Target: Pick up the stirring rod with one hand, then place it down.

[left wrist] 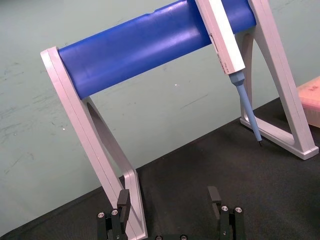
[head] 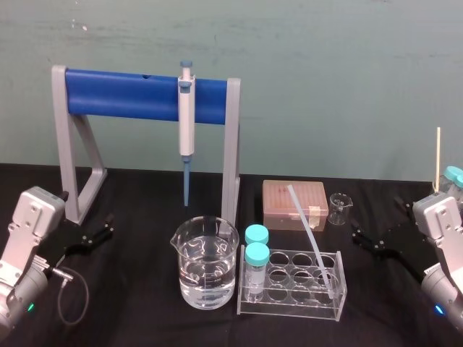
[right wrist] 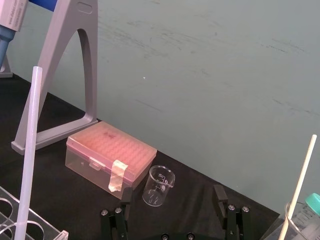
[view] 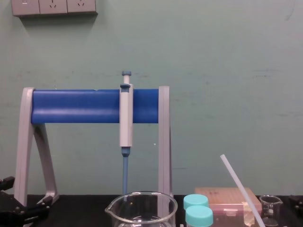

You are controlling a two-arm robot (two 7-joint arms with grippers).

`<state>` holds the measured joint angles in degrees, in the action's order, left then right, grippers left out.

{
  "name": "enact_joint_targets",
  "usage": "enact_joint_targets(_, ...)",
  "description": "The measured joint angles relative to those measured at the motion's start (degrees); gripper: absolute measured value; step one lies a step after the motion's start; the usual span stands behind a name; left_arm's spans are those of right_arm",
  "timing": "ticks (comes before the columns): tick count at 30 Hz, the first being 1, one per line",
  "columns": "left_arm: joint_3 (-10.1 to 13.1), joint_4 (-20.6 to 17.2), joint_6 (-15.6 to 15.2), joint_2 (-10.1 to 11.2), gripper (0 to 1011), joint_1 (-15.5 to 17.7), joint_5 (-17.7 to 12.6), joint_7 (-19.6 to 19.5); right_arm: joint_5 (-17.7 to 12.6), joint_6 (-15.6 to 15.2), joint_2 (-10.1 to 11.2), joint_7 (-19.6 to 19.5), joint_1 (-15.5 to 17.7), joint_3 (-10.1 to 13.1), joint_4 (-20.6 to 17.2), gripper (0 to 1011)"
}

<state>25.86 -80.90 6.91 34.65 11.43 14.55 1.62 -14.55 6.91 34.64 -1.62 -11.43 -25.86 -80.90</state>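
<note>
Clear rack holds the leaning stirring rod; right gripper low beside it, left gripper far left, both spread, empty

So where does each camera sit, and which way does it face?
Head: high, looking down at the table; left gripper and right gripper at either side.
Chest: low, looking level at the pipette stand; left gripper lower left.
Left wrist: on that arm, facing the pipette stand; fingers show.
Right wrist: on that arm, facing the small beaker; fingers show.
Shared: head and right wrist see the stirring rod.
</note>
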Motion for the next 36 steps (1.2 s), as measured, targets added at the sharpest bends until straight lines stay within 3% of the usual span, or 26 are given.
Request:
enact_joint_targets(8,0.0,0.0,0.0,0.0,1000,0.0,0.0,0.0,0.4,1.1,-0.5,0.0,0.2,0.8,0.0,1003)
enact_joint_targets(13,0.0,0.0,0.0,0.0,1001,0.0,0.0,0.0,1.3,4.9,-1.1,-1.1,1.2,2.4,-0.8,1003)
enact_joint_targets(16,0.0,0.0,0.0,0.0,1000,0.0,0.0,0.0,3.5,9.9,-1.4,-2.9,2.5,3.4,-2.4,1003)
enact_joint_targets(23,0.0,0.0,0.0,0.0,1000,0.0,0.0,0.0,6.5,15.8,-1.5,-3.1,3.5,3.8,-4.6,1003)
enact_joint_targets(29,0.0,0.0,0.0,0.0,1000,0.0,0.0,0.0,4.2,18.4,-1.8,2.5,2.7,2.7,-4.8,1003)
enact_joint_targets(32,0.0,0.0,0.0,0.0,1000,0.0,0.0,0.0,0.7,19.2,-2.3,7.8,1.4,1.8,-3.7,1003)
enact_joint_targets(33,0.0,0.0,0.0,0.0,1000,0.0,0.0,0.0,0.7,19.2,-2.3,7.8,1.4,1.8,-3.7,1003)
enact_joint_targets(36,0.0,0.0,0.0,0.0,1000,0.0,0.0,0.0,-3.6,19.3,-2.9,13.4,0.0,1.1,-2.5,1003)
